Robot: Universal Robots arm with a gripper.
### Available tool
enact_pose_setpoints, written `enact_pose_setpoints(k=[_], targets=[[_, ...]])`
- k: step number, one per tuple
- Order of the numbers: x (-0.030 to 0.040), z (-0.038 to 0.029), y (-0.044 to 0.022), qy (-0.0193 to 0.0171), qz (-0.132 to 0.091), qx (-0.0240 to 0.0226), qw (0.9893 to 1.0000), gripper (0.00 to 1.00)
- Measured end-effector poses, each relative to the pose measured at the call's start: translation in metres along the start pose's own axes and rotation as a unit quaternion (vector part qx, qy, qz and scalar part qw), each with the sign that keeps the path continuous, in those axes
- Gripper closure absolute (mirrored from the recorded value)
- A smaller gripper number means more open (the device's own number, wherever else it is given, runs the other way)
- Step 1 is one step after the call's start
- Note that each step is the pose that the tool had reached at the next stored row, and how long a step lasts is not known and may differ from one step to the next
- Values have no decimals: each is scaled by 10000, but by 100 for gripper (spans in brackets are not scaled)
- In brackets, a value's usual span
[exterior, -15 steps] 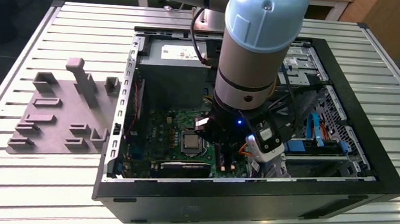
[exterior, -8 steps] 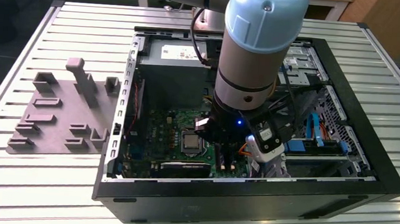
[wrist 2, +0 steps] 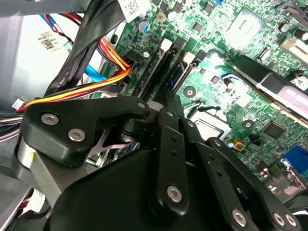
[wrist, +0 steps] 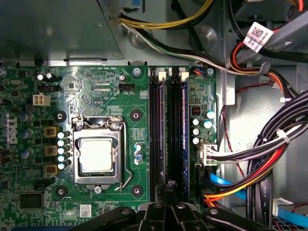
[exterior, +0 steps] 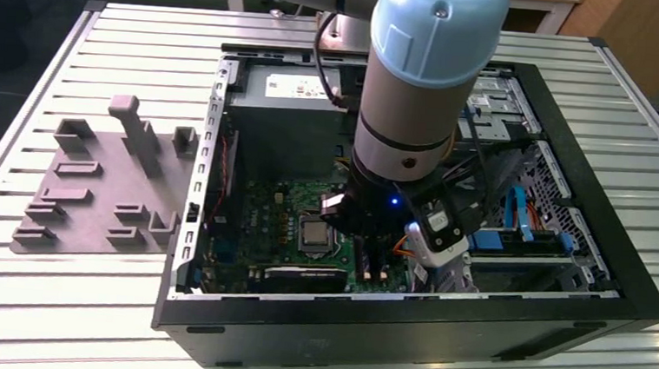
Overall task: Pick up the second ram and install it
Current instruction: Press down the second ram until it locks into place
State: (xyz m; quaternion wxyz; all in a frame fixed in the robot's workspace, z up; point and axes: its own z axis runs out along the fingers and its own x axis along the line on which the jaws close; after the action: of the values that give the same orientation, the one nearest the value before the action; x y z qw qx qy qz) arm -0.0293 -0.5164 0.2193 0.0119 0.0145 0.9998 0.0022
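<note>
Careful: gripper (wrist: 169,190) sits over the RAM slots (wrist: 168,130); jaws shut; can't tell if they hold anything.

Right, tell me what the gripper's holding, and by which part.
Cannot be told. The gripper is low over the long black slots on the motherboard, its jaws are shut, and its own body hides any hold.

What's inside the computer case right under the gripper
Under the gripper lie the long black slots on the green motherboard, beside the processor socket. The gripper's linkage covers the slots' near ends.
</note>
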Motion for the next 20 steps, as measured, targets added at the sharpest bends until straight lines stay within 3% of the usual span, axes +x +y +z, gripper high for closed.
enact_pose_setpoints(k=[13, 17, 20], targets=[[-6, -290, -1, 3, 0, 11, 10000, 89], [-7, -350, -1, 2, 0, 12, 10000, 89], [-8, -355, 0, 2, 0, 11, 10000, 89]])
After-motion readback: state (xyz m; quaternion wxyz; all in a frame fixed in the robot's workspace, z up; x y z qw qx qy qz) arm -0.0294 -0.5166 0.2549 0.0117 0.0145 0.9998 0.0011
